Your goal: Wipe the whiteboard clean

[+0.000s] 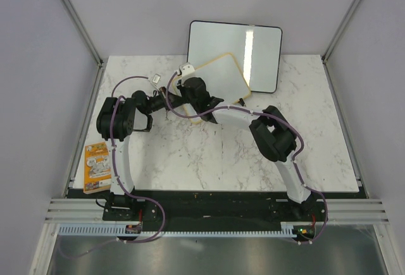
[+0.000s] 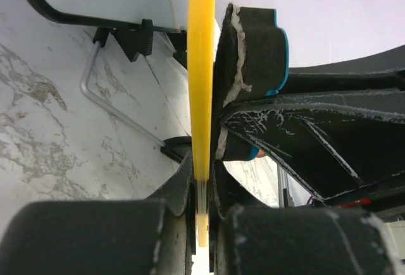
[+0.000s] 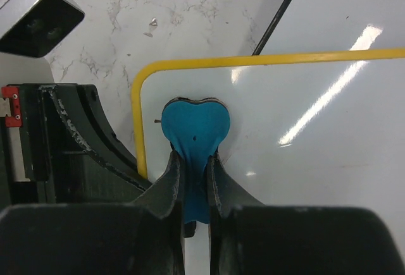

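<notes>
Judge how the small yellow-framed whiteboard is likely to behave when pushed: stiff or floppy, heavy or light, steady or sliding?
Probably stiff: the whiteboard looks flat, its frame straight, under the eraser. Likely light, as the left end effector steadies it by one thin edge. It might slide on the smooth marble table if released.
</notes>
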Controlling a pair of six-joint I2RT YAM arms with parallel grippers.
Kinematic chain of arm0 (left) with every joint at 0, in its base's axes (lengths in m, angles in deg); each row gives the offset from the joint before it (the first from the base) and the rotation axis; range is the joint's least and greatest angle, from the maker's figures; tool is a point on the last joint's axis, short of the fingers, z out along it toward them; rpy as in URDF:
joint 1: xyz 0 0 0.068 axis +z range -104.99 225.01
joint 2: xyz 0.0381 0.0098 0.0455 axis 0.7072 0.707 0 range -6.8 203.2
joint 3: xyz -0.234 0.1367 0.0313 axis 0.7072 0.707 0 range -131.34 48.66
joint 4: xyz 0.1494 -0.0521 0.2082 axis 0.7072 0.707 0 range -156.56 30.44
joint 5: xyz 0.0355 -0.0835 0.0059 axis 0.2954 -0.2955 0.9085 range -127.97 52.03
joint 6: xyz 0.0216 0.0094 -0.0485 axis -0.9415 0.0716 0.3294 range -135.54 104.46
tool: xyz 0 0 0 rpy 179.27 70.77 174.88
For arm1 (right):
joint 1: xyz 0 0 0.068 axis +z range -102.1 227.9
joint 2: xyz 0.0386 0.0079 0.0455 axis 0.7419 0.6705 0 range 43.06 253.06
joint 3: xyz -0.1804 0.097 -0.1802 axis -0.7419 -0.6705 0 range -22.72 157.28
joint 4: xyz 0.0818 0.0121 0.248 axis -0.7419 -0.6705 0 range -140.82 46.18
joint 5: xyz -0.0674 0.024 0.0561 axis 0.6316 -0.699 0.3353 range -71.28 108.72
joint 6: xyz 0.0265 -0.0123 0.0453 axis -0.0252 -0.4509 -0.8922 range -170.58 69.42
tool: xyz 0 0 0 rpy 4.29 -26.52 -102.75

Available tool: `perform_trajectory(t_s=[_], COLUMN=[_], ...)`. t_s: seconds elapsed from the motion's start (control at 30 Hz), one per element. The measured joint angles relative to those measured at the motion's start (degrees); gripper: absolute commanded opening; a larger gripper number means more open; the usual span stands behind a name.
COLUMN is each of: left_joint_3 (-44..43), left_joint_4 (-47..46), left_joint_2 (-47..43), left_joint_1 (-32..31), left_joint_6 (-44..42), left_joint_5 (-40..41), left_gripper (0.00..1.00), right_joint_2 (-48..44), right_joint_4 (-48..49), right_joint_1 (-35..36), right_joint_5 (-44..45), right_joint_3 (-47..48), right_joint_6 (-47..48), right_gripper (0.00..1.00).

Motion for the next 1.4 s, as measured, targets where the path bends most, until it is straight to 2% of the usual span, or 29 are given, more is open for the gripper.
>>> perform_trajectory(t_s=[0.23,0.5,0.67,0.83,1.07,1.17,1.27,1.4], left_joint_3=[0.1,0.1,0.1,0.1,0.1,0.1,0.1,0.1], left_joint_4=[0.7,1.0,1.0,1.2,1.2,1.1,1.1,1.5], left_joint_2=[0.0,0.0,0.0,0.0,0.0,0.0,0.0,0.0], left_joint_1=[0.2,0.2,0.2,0.2,0.2,0.2,0.2,0.2], left_joint_6=[0.0,0.0,0.0,0.0,0.0,0.0,0.0,0.0], left_joint_5=[0.7,0.9,0.9,0.9,0.7,0.7,0.7,1.2], left_gripper=[0.02,0.02,0.02,0.02,0.02,0.02,0.02,0.02], right_joint_2=[3.0,7.9,8.4,6.9,-0.5,-2.2,-2.3,0.2], right_joint_4=[-1.6,-4.7,-5.5,-2.7,2.1,3.5,3.6,-0.2], right_joint_1=[0.4,0.0,-1.1,-1.5,-1.6,-1.6,-1.6,-1.4], right_joint_5=[1.8,4.1,3.9,2.7,3.0,3.7,3.9,4.9], right_joint_3=[5.3,15.6,17.0,13.0,-2.4,-6.2,-6.3,-0.7], right_joint_6=[0.4,1.0,0.6,0.3,-2.2,-3.0,-3.1,-2.4], right_gripper=[0.0,0.0,0.0,0.0,0.0,0.0,0.0,0.0])
